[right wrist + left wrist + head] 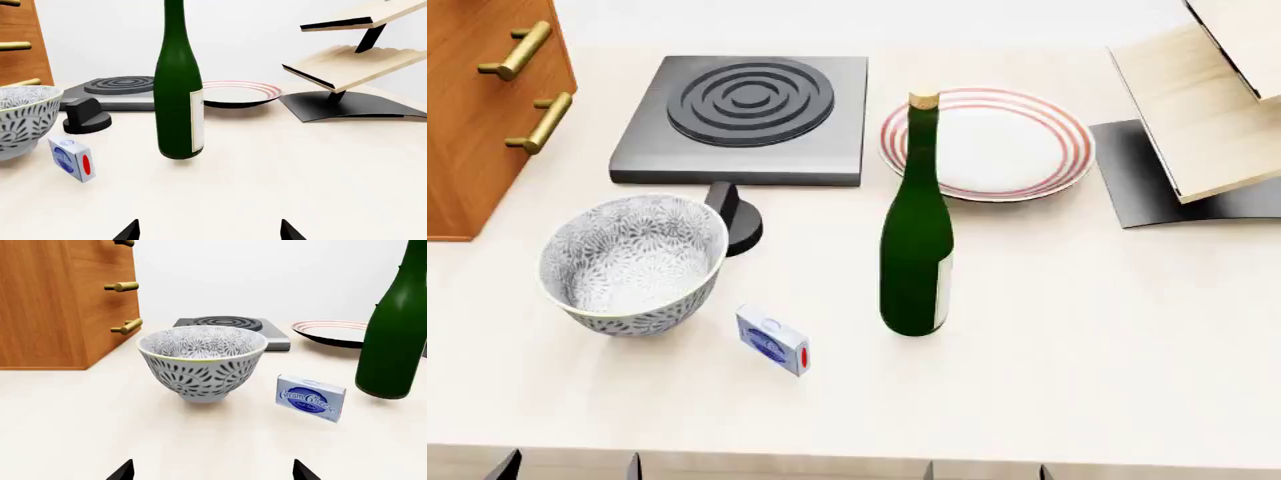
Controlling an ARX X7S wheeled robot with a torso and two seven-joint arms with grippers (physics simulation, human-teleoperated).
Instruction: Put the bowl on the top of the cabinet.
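Bowl, deep, white with grey leaf pattern, upright on pale bench, near front-left part, just right of orange-brown cabinet with brass bar handles, apart from it. Not yet on cabinet top. Seen also in left wrist view, bowl straight ahead of left claw, cabinet behind and beside it.

Small blue-and-white cream cheese box just beside bowl, toward bench front, not touching. Green wine bottle upright further right, cork at top, pale label on its side. Black knob just behind bowl, in front of dark single-ring hotplate. White plate with red rings right of hotplate, behind bottle. Pale wooden slanted rack on dark base at far right.

Left claw spread open, empty, only dark fingertips showing, short of bowl. Right claw likewise open, empty, facing bottle with box and bowl off to one side.
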